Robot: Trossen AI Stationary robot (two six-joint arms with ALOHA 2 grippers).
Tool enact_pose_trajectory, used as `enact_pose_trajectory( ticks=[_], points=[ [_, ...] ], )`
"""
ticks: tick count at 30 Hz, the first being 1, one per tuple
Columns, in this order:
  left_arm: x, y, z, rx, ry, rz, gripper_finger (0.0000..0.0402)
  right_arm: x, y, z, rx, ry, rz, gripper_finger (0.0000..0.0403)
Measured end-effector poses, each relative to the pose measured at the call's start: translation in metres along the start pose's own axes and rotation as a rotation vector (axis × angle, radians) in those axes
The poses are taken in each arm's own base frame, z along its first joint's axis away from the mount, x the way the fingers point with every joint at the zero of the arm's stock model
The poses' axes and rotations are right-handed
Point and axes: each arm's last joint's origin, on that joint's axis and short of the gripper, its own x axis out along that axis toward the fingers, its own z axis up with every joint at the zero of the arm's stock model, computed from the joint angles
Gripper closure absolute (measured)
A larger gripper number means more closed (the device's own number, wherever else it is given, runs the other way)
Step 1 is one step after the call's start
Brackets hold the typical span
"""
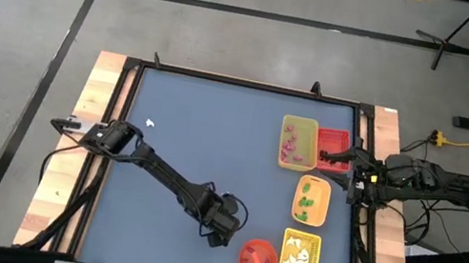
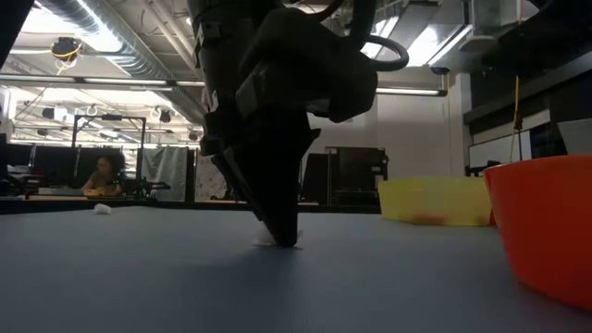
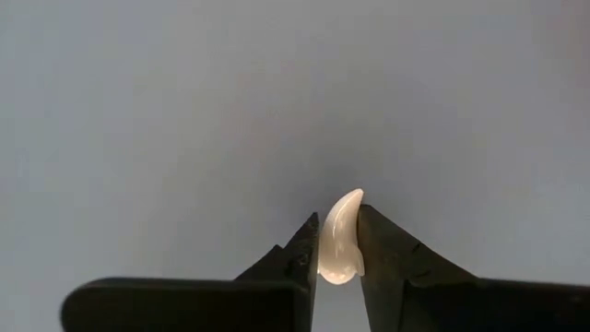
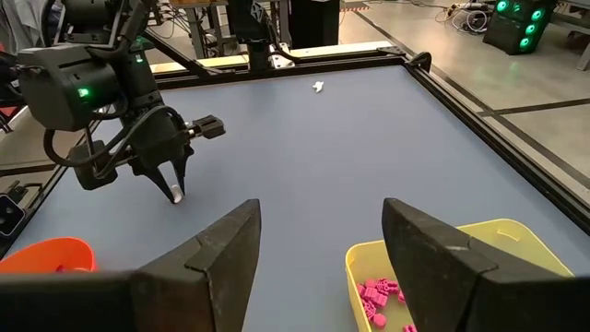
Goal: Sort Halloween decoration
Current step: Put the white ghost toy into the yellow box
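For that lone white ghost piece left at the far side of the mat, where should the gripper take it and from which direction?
Come straight down from above and pinch the white ghost piece across its narrow width. It is small, lies low on the blue mat with open space around it, so a side approach has nothing to catch. Its exact outline is too small to tell.

Most of the blue table lies bare and open to passage, from its left edge across the middle, with only one small white piece lying alone toward the far left. Along the right edge stand a yellow tray, a red tray, an orange tray and another yellow tray, with an orange bowl beside the last at the near edge. The left arm stretches diagonally across the near left part, its left gripper down at the tabletop just left of the bowl, and the right gripper hangs over the red tray.
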Motion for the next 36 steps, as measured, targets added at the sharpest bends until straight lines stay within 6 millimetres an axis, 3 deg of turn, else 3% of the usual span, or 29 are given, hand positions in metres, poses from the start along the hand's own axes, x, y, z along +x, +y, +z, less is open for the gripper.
enact_pose_trajectory(
  ticks=[13, 23, 36],
  points=[
    [-0.001, -0.001, 0.001, -0.005, -0.002, -0.014, 0.0362, 0.000, 0.000, 0.000, 0.000, 0.000, 0.000, 0.0178],
    [-0.011, -0.005, 0.015, -0.018, -0.022, -0.058, 0.0365, 0.000, 0.000, 0.000, 0.000, 0.000, 0.000, 0.0178],
    [-0.009, 0.002, 0.017, 0.000, 0.054, -0.082, 0.0363, 0.000, 0.000, 0.000, 0.000, 0.000, 0.000, 0.0178]
  ],
)
